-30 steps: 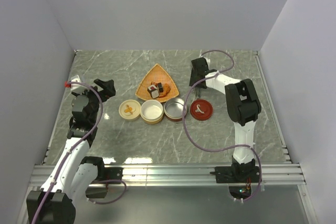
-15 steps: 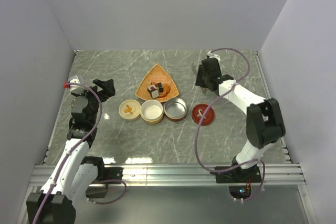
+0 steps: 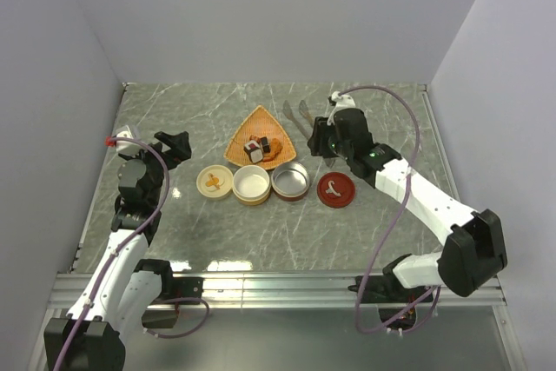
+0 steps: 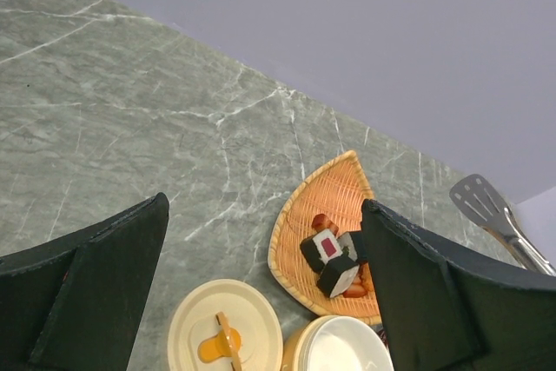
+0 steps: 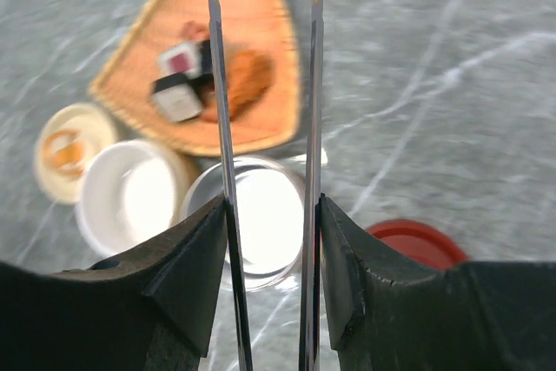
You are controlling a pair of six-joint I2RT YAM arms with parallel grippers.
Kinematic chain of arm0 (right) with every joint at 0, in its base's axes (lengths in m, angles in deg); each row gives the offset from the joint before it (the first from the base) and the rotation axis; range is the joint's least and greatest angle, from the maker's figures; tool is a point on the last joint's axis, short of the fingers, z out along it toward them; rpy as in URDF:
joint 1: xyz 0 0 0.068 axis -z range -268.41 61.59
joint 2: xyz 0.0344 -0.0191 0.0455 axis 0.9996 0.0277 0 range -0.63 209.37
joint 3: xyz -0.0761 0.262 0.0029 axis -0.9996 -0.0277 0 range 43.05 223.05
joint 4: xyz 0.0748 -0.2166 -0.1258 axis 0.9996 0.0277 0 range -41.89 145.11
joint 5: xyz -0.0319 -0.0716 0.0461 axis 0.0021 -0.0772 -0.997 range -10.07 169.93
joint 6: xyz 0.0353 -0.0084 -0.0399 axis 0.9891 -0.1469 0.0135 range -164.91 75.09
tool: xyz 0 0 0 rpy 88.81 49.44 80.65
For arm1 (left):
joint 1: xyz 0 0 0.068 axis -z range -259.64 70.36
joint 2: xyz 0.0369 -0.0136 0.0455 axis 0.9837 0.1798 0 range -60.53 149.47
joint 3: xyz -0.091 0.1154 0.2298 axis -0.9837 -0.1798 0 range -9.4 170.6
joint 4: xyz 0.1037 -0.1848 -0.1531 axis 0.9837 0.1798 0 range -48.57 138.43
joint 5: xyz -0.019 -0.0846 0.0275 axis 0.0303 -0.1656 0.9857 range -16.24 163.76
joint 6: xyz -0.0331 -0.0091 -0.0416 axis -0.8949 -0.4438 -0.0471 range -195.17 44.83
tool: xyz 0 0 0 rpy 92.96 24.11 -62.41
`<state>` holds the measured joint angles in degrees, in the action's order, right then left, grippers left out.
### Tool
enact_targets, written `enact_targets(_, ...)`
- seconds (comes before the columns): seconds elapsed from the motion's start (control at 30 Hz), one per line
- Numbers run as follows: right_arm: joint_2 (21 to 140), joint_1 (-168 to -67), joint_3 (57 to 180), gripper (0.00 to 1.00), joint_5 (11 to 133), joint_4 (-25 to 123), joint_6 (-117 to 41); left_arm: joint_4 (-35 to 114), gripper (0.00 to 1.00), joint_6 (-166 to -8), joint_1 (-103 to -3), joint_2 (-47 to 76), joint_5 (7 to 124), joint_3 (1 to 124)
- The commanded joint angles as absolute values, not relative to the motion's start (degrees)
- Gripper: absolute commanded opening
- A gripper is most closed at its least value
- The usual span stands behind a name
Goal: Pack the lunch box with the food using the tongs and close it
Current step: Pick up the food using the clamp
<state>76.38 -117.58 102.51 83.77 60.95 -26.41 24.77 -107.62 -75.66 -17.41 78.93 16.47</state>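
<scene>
The food (image 3: 260,147), black-and-white rolls with red and orange bits, lies in a woven triangular tray (image 3: 252,124). In front of it stand the lunch box parts: a cream bowl (image 3: 251,184) and a metal bowl (image 3: 291,181), both showing no food inside. A cream lid (image 3: 214,182) and a red lid (image 3: 334,189) lie at either end. My right gripper (image 3: 323,139) is shut on the tongs (image 3: 300,119), which point back-left, right of the tray. In the right wrist view the tongs' arms (image 5: 217,84) run out over the metal bowl (image 5: 261,215) and the food (image 5: 187,84). My left gripper (image 3: 174,147) stands open and holds nothing, left of the bowls.
Grey walls close in the marble table (image 3: 191,110) on three sides. A metal rail (image 3: 278,284) runs along the near edge by the arm bases. The left wrist view shows the tray (image 4: 326,206), the cream lid (image 4: 224,336) and the tongs' tip (image 4: 486,206).
The right arm has stretched out and swung its gripper toward the tray, lifting the tongs so their tips now show beyond it. The left arm has not moved.
</scene>
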Motion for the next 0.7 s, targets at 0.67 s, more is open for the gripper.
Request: enact_targets(0.67,76.89,-127.87,101.06,0.47,87.93,65.51,-22.94,22.19,1.00,-108.66,-75.43,-17.72,76.75,16.26)
